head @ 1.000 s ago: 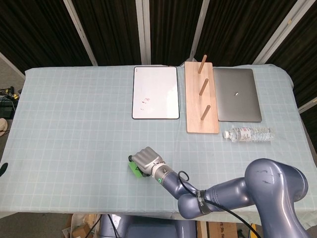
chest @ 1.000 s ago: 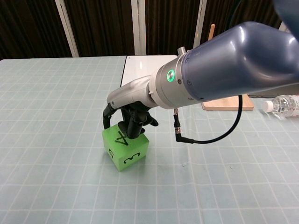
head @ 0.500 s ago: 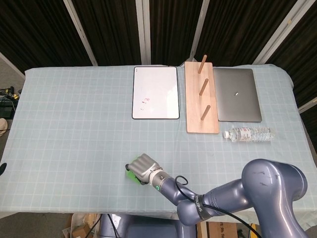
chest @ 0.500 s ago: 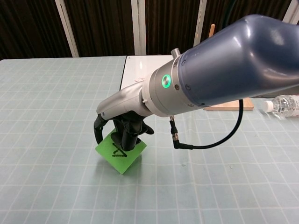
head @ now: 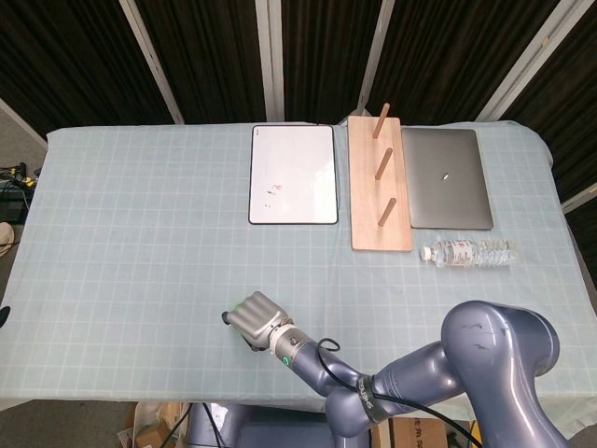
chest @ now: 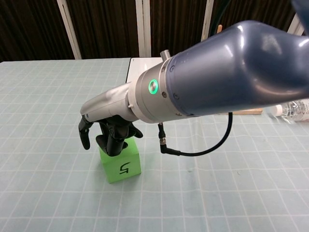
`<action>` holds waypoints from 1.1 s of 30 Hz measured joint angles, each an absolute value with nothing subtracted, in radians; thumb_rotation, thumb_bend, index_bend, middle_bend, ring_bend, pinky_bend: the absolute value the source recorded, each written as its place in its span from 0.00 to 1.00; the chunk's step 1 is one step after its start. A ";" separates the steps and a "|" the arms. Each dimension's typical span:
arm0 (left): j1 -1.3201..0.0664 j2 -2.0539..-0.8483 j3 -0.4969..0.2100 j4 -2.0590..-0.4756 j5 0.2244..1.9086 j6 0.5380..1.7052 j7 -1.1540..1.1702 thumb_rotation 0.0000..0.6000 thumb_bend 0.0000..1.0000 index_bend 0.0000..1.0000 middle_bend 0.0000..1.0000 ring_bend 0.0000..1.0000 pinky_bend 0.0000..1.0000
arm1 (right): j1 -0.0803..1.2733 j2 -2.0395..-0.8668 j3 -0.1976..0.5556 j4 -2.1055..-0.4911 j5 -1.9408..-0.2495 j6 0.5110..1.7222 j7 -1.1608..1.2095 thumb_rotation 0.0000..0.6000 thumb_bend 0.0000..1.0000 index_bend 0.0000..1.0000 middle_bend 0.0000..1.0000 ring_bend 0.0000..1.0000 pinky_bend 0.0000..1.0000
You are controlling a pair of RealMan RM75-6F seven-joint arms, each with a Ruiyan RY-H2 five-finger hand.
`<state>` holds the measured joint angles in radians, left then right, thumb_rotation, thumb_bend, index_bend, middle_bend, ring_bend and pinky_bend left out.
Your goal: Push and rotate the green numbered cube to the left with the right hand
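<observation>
Chest view, lower left of frame: resting flat on table (chest: 43, 96), cube (chest: 120, 166) showing 5 on near face. Curling down loosely over cube's top, right hand (chest: 108, 135), fingers (chest: 85, 137) hooked, gripping nothing, presumably placed for pushing leftward. Left hand unseen.

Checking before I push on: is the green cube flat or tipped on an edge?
Flat. The green cube sits square on the table, its 5 face toward the chest camera.
</observation>
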<state>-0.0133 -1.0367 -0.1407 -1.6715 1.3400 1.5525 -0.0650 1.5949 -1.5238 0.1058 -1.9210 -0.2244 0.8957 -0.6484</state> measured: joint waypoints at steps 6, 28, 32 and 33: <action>-0.014 -1.036 -0.141 -1.671 1.337 1.549 -0.065 1.00 0.31 0.11 0.01 0.00 0.00 | 1.573 -1.524 0.130 -1.930 -0.254 0.894 -0.609 1.00 0.82 0.28 0.83 0.85 0.69; -0.005 -1.036 -0.146 -1.677 1.332 1.565 -0.066 1.00 0.31 0.11 0.01 0.00 0.00 | 1.146 -1.387 0.109 -1.886 -0.487 1.355 -0.424 1.00 0.39 0.12 0.10 0.13 0.17; -0.003 -1.036 -0.147 -1.678 1.332 1.569 -0.067 1.00 0.31 0.11 0.01 0.00 0.00 | 1.039 -1.317 0.049 -1.928 -0.631 1.429 -0.381 1.00 0.39 0.11 0.10 0.12 0.14; -0.002 -1.036 -0.146 -1.678 1.332 1.569 -0.067 1.00 0.31 0.11 0.01 0.00 0.00 | 1.000 -1.292 0.023 -1.943 -0.679 1.460 -0.372 1.00 0.39 0.11 0.10 0.12 0.14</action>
